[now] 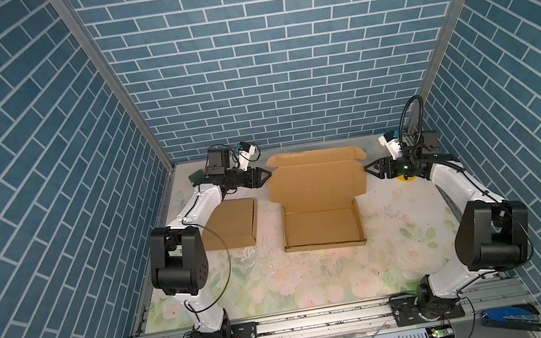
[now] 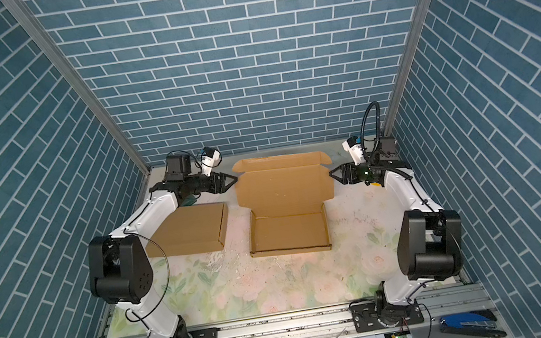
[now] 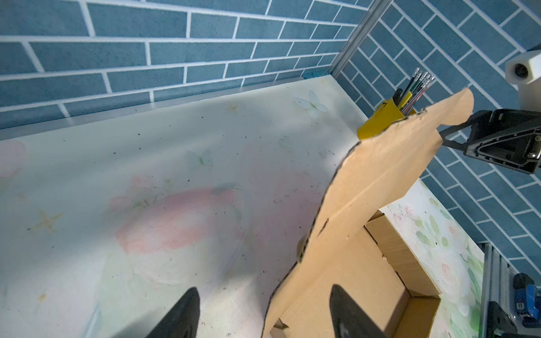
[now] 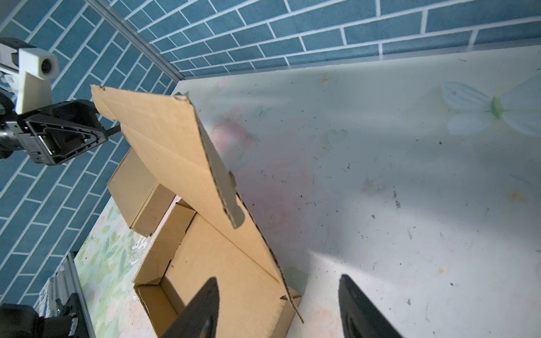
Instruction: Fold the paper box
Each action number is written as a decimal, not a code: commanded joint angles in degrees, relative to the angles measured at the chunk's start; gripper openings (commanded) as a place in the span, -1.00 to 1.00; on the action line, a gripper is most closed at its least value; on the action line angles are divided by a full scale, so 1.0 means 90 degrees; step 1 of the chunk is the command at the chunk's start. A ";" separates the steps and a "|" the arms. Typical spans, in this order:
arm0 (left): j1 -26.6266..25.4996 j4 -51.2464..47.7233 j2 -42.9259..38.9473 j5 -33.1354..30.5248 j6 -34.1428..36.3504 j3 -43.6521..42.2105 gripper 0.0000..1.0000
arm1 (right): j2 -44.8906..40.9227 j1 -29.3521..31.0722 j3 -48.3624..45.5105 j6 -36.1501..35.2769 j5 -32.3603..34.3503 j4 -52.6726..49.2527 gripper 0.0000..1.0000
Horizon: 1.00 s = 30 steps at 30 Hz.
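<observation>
Both left end effector (image 1: 268, 174) and right end effector (image 1: 367, 168) gape empty flanking the front-to-back paper box (image 1: 321, 228), lid (image 1: 316, 179) rearward.

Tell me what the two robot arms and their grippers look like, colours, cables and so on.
Both arms, left arm and right arm, have white links with black joint housings and thin black cables along them. The left gripper and right gripper are black with triangular fingers; each carries a white camera. A ribbed black hose arches over the right one, which shows a green light.
</observation>
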 commanded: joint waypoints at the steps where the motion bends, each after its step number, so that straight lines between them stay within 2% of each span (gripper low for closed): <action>1: -0.0026 -0.0228 0.0156 0.0246 0.0180 0.0141 0.37 | 0.0278 0.0111 0.0501 -0.0636 -0.0293 -0.0242 0.26; 8: -0.0095 -0.0317 0.0353 0.0260 0.0314 0.0170 0.24 | 0.0610 0.0423 0.0829 -0.1027 -0.0166 -0.0684 0.21; 15: -0.0311 -0.0438 0.0535 0.0378 0.0401 0.0309 0.02 | 0.0639 0.0474 0.0853 -0.1073 -0.0221 -0.0750 0.04; 19: -0.0368 -0.0474 0.0552 0.0328 0.0433 0.0307 -0.20 | 0.0636 0.0516 0.0853 -0.1111 -0.0148 -0.0808 -0.13; 28: -0.0414 -0.0314 0.0519 0.0251 0.0332 0.0266 -0.76 | 0.0507 0.0625 0.0667 -0.0938 0.0101 -0.0482 -0.72; 30: -0.0455 -0.0216 0.0480 0.0194 0.0269 0.0242 -0.83 | 0.0442 0.0705 0.0564 -0.0889 0.0220 -0.0330 -0.81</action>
